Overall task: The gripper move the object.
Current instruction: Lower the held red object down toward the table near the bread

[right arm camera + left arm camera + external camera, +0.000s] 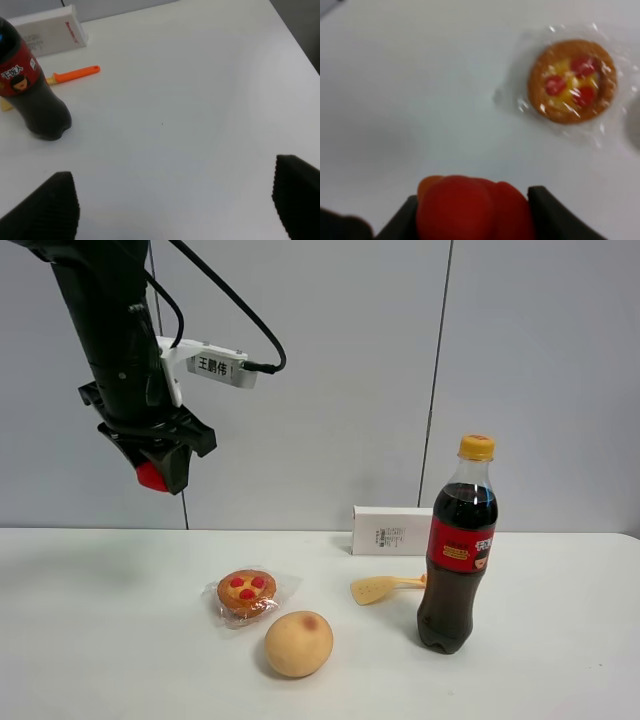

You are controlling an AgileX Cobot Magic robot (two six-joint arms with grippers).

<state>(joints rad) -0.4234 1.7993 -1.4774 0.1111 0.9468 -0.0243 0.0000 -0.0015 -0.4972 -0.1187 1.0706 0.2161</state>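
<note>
Status: grasp and lift look done. Left gripper (162, 474) has its jaws closed on the duck (151, 476) and is holding it high over the left part of the table (90, 630), well clear of everything.

Still to do: carry, lower and release. The task doesn't say where it goes, so I can't judge the target.

The muffin (246, 595) is below and to the right of the duck, and the peach (298, 643) is just beside the muffin. The bottle (458, 560) is far off on the right.

Right gripper (172, 200) has its jaws wide with nothing in them, idle over bare table near the bottle.

Duck pose: the wrist view is blurred. The red body fills the gap between the fingers (547, 212), so its long axis probably runs finger to finger. The orange bit at one end may be the beak, but I can't confirm that. Only a red tip shows below the jaws in the high view.
</note>
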